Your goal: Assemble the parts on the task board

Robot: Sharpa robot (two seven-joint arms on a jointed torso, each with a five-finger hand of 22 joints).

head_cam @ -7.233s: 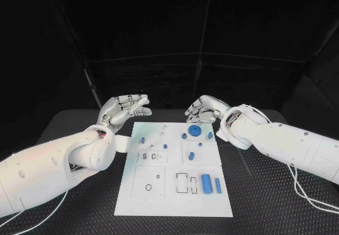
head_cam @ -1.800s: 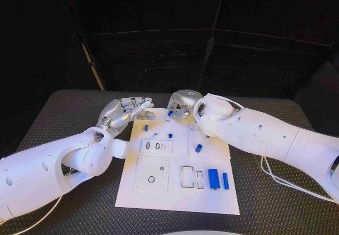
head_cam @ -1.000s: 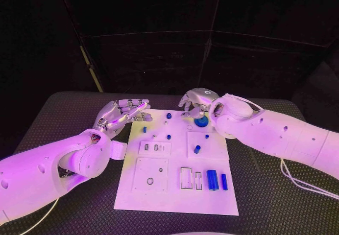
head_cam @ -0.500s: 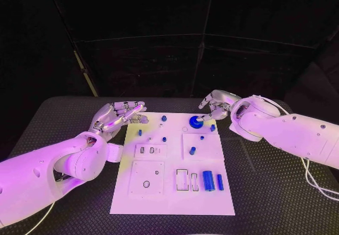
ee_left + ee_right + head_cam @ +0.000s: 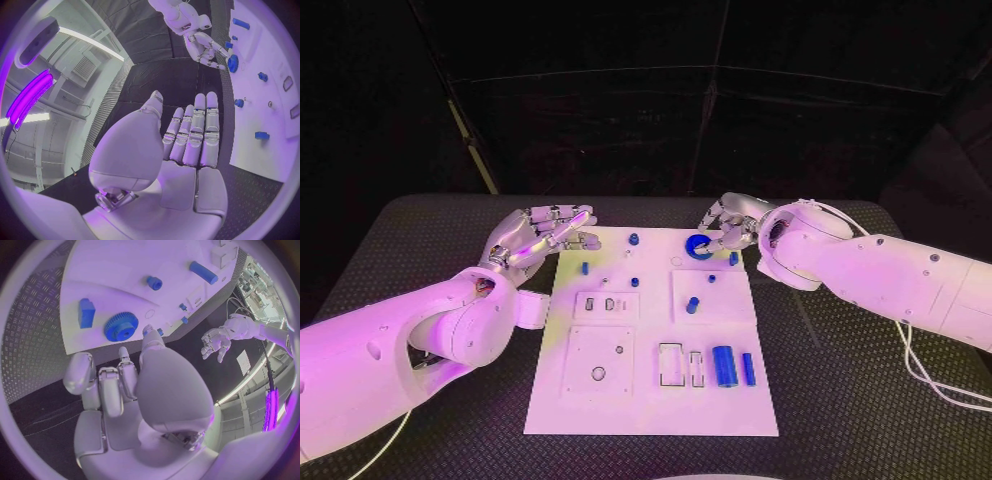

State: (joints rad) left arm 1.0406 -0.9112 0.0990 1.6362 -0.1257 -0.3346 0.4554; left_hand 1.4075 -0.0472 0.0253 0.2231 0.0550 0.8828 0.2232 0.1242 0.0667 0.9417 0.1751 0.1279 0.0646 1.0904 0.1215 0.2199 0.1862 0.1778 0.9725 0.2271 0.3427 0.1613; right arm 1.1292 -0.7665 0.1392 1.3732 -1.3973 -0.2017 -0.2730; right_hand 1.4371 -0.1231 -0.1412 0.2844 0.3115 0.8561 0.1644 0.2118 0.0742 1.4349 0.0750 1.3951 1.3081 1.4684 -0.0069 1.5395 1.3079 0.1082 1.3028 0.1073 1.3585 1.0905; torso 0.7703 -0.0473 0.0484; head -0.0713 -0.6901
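The task board (image 5: 653, 340) was a white plate on the black tabletop (image 5: 848, 370), studded with small blue parts; a blue gear (image 5: 698, 246) lay just beside the right hand (image 5: 733, 226). That hand's fingers were loosely curled, holding nothing. The left hand (image 5: 535, 234) hovered spread at the board's other far corner. Earlier the right hand covered the gear.

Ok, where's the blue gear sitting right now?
In the head view the blue gear sits at the far end of the task board, towards its right edge, just by the right hand, with a small blue block beside it.
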